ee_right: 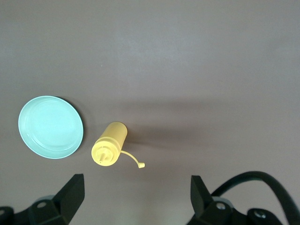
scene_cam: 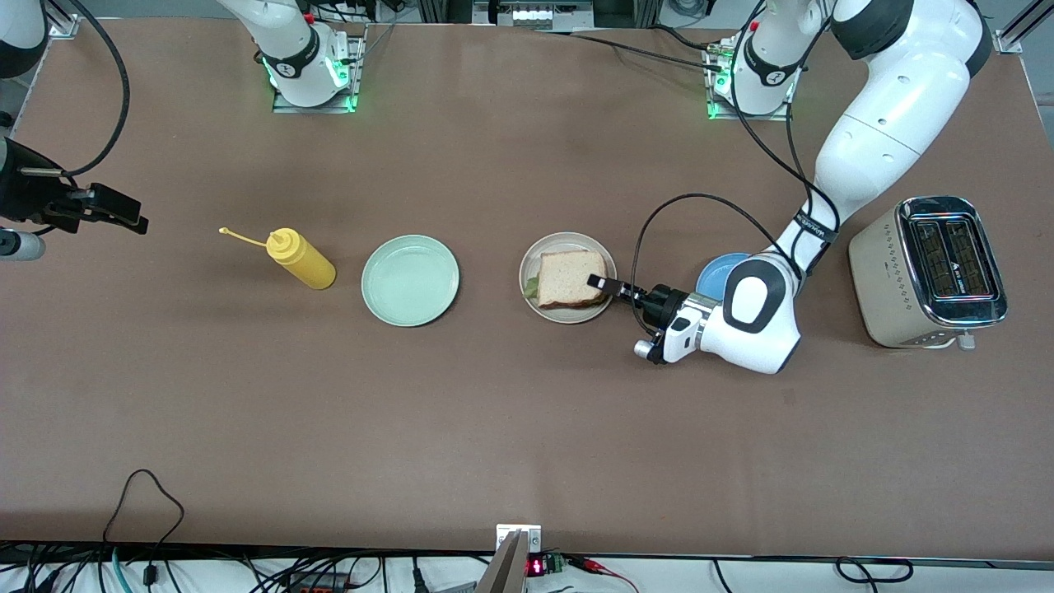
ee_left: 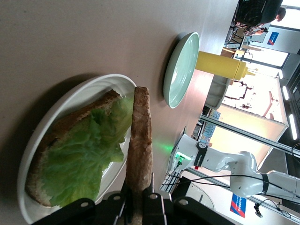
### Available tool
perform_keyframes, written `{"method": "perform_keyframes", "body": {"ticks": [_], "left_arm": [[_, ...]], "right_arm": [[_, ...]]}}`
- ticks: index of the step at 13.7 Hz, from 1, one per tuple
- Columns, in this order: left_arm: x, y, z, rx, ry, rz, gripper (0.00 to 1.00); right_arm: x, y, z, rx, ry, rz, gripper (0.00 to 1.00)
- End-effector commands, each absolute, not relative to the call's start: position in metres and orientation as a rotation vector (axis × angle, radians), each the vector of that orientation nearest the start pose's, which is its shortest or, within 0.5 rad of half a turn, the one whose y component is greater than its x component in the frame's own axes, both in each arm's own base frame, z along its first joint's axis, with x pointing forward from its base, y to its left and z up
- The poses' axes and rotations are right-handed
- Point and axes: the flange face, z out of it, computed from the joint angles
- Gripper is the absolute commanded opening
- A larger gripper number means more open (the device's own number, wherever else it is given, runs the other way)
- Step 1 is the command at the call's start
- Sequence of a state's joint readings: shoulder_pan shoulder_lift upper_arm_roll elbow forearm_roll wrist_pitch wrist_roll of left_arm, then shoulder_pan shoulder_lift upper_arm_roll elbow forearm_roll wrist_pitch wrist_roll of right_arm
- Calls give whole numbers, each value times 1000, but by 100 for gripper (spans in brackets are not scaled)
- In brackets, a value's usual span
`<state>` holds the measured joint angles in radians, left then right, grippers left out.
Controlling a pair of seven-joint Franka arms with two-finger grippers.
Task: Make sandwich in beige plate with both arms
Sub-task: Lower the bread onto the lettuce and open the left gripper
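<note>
Left gripper (scene_cam: pixel 605 284) reaches in level over beige plate (scene_cam: pixel 568 241), fingers clamped on top bread slice (ee_left: pixel 140 154) above lettuce (ee_left: pixel 79 164). Right gripper (ee_right: pixel 136 197) waits high, fingers spread.

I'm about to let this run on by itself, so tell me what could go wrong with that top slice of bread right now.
The left hand is shut on the top bread slice by one edge, held clear above the lettuce. Released here, the slice could land crooked or slip over the beige plate rim. The lettuce bunches toward one side of the bottom slice, so the top may settle tilted. The right hand waits open above the yellow bottle, too far off to steady anything.
</note>
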<state>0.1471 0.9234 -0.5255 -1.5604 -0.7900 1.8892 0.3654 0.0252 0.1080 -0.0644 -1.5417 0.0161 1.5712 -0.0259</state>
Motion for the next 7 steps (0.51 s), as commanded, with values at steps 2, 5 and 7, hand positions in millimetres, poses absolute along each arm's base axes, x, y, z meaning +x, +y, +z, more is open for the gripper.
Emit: {"method": "perform_keyframes", "body": {"ticks": [2,5,7], "left_arm": [[610,-249,153,1939,-169,-550,31],[610,-246,148,1955,-166,-551,70],[610,-242,144,1962,-161,-553,99]], "right_arm": [[579,-23,581,-3132,32,141,100],[579,-23,581,-3132,32,141,100],[579,-23,581,-3143,5,138,100]]}}
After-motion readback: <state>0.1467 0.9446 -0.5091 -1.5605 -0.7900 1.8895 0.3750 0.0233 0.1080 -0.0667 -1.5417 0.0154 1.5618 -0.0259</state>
